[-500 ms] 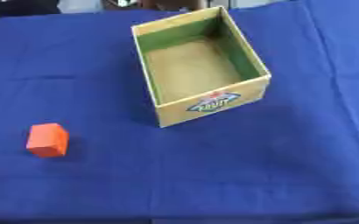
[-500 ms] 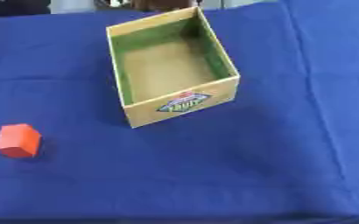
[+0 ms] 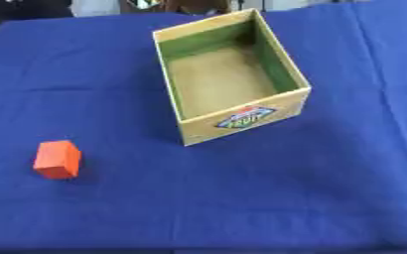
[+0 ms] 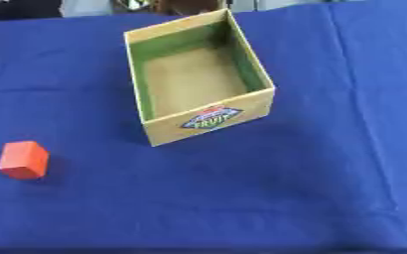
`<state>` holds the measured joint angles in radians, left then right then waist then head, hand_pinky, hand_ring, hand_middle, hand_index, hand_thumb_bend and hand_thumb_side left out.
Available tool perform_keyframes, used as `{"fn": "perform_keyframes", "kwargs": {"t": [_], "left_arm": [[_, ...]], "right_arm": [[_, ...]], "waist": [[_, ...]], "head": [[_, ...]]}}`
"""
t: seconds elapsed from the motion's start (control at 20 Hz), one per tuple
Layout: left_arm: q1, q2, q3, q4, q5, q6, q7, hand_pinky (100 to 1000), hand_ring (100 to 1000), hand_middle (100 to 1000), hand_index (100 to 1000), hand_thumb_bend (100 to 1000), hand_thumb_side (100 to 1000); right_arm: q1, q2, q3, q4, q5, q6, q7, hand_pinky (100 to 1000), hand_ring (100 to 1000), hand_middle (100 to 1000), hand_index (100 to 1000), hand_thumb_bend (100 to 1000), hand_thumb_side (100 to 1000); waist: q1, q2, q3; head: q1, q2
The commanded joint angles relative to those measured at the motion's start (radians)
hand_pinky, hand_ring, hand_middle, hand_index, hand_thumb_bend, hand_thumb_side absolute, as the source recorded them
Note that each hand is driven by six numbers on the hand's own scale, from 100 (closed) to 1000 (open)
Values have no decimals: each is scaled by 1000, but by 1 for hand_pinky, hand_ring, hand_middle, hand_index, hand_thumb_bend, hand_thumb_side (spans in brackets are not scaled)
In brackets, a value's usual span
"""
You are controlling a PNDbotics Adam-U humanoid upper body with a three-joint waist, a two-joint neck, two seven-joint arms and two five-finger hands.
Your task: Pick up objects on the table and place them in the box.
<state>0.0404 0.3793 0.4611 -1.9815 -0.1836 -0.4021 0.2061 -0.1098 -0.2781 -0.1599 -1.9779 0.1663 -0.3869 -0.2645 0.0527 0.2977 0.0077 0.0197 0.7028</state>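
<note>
— Box (image 3: 241, 119) first: where does it show?

— Upper middle of the frame, open side up, turned a little askew so that one corner points toward the lower left. Its outer walls are tan cardboard, the inner walls are green, and the floor inside is plain brown. Nothing lies on that floor. The short wall facing the camera carries a coloured label (image 3: 246, 117) with lettering that seems to read "FRUIT".

— And the thing to be picked up?

— An orange block (image 3: 57, 158), standing at the left edge of the frame, below the middle. It rests on the blue cloth (image 3: 268, 198), well apart from the box and not touching anything else. It looks like a small upright brick, lit on top, darker on its lower face.

— What covers the table?

— That blue cloth, across nearly the whole picture, with soft creases running along the right side and a faint fold on the left.

— Hands? Fingers apart, together, clamped on something?

— Neither hand shows in either eye's view. A tiny dark speck sits at the right edge of the right eye view, too small to tell what it is. So nothing can be said of the fingers, and nothing holds the block.
</note>
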Motion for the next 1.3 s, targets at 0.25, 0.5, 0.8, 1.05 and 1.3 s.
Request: {"fn": "perform_keyframes", "kwargs": {"t": [0.25, 0.5, 0.8, 1.05, 1.3], "left_arm": [[40, 338, -36, 23, -334, 114, 4, 298, 617, 698, 938, 101, 1000], [15, 511, -96, 197, -518, 101, -223, 483, 762, 816, 1000, 294, 1000], [-55, 622, -152, 346, -583, 58, -358, 612, 816, 857, 1000, 584, 1000], [-100, 661, -183, 406, -575, 31, -461, 657, 838, 889, 1000, 754, 1000], [-123, 684, -216, 433, -539, -25, -558, 685, 857, 939, 1000, 917, 1000]], "right_arm": [[-4, -27, -3, -22, -7, -4, 2, 743, 614, 518, 717, 100, 743], [0, -30, -1, -22, -10, -5, 7, 742, 615, 518, 717, 100, 746], [3, -32, 1, -22, -9, -6, 10, 741, 614, 517, 717, 100, 745], [4, -32, 3, -22, -8, -5, 13, 742, 615, 517, 717, 100, 745], [5, -32, 5, -22, -9, 0, 17, 743, 615, 517, 716, 100, 747]], "waist": [[-3, -26, 3], [-2, -31, 1], [1, -32, -8], [5, -33, -12], [8, -35, -12]], "head": [[9, -17], [17, -26], [22, -32], [21, -41], [19, -42]]}}
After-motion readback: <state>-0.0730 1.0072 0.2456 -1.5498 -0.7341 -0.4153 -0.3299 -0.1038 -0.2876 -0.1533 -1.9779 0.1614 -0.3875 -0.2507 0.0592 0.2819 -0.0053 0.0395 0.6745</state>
